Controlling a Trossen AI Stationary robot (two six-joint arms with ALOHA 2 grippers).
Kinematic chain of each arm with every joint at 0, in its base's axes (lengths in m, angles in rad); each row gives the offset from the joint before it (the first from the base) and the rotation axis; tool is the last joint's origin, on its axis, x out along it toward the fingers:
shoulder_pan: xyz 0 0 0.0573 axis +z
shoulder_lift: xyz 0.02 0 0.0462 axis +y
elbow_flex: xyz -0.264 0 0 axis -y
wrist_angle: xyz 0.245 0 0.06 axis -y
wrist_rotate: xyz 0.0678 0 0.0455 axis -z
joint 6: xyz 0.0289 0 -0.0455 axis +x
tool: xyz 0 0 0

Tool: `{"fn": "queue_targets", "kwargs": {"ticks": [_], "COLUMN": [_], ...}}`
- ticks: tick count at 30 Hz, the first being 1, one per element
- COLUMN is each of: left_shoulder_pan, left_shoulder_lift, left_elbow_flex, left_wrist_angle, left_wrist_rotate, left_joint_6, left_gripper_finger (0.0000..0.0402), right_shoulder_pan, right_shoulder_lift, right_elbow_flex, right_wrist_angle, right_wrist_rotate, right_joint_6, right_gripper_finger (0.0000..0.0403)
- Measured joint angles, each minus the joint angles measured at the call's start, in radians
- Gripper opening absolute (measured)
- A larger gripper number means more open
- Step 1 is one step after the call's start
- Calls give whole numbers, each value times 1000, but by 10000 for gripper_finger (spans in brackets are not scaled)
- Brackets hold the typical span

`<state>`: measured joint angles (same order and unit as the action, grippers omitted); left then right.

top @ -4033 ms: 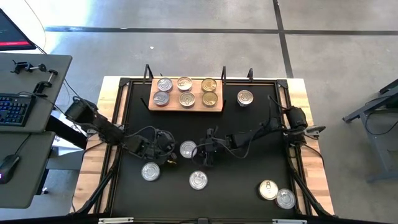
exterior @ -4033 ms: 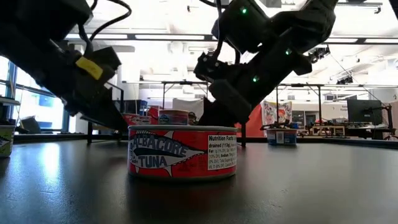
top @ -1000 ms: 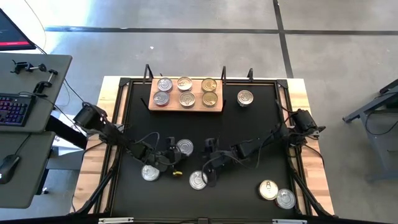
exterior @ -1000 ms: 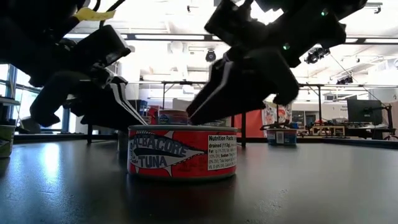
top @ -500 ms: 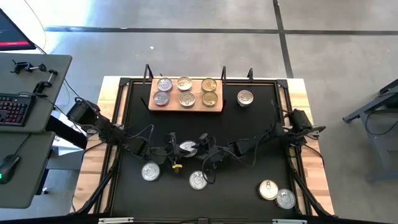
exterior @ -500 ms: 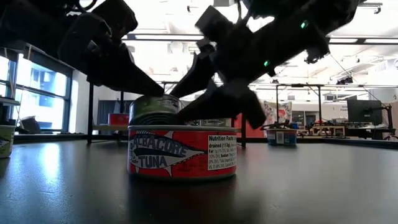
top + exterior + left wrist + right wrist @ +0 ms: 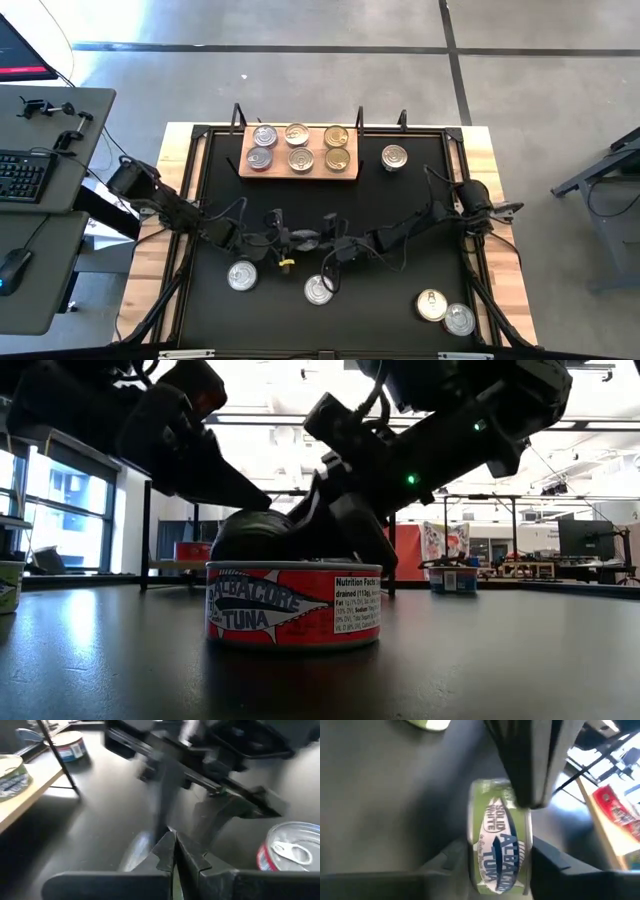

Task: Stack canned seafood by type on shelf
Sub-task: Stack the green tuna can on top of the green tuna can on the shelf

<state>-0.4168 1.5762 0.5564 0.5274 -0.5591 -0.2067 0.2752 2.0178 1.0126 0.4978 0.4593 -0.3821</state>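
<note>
L pincer [image 7: 283, 238] closed, R pincer [image 7: 322, 243] gripping, meeting mid-table.

Six tins [image 7: 298, 148] lie flat on the wooden board [image 7: 299, 174] far back; a green-labelled tin [image 7: 500, 842] stands on edge mid-table.

Green-labelled can [image 7: 500, 845] blurred, red can [image 7: 292, 851] cut off

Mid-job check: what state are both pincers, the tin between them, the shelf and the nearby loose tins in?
left pincer, shut, empty, next to the green-label tin.
right pincer, shut on the green-label tin.
green-label tin, held between the right pincer's fingers.
shelf, carries six tins, lids up.
red-sided tin, upright on the table, untouched.
tin beside the shelf, upright on the table.
</note>
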Motion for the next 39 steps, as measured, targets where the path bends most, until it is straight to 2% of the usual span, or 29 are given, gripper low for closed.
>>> {"fn": "queue_targets", "kwargs": {"ticks": [1,6,11,15,18,20,23,27,33,36,39], "left_shoulder_pan": [-1,-34,-81,-104,-113,-118,-124,-133,-163,-176,-184], "left_shoulder_lift": [-8,-96,-155,-137,-112,-93,-65,-41,-31,-31,-31], "left_elbow_flex": [0,2,2,-17,-35,-46,-67,-79,-79,-79,-79], "left_wrist_angle": [-8,-162,-343,-340,-339,-331,-290,-257,-236,-236,-237], "left_wrist_rotate": [0,-7,-128,-203,-239,-265,-300,-314,-318,-319,-323], "left_joint_6": [0,-74,-175,-230,-278,-317,-363,-393,-395,-394,-394], "left_gripper_finger": [2,3,2,2,2,2,2,2,2,2,2], "right_shoulder_pan": [1,22,55,-4,-90,-170,-304,-446,-580,-609,-620], "right_shoulder_lift": [0,-75,-256,-395,-427,-408,-329,-189,8,51,67], "right_elbow_flex": [0,0,0,61,176,267,381,504,617,628,628], "right_wrist_angle": [-2,-214,-465,-664,-805,-897,-935,-942,-947,-948,-990], "right_wrist_rotate": [0,81,233,262,268,233,129,107,228,287,295], "right_joint_6": [23,160,253,297,289,249,141,-3,-174,-194,-177], "right_gripper_finger": [119,120,120,120,120,120,120,120,120,120,120]}}
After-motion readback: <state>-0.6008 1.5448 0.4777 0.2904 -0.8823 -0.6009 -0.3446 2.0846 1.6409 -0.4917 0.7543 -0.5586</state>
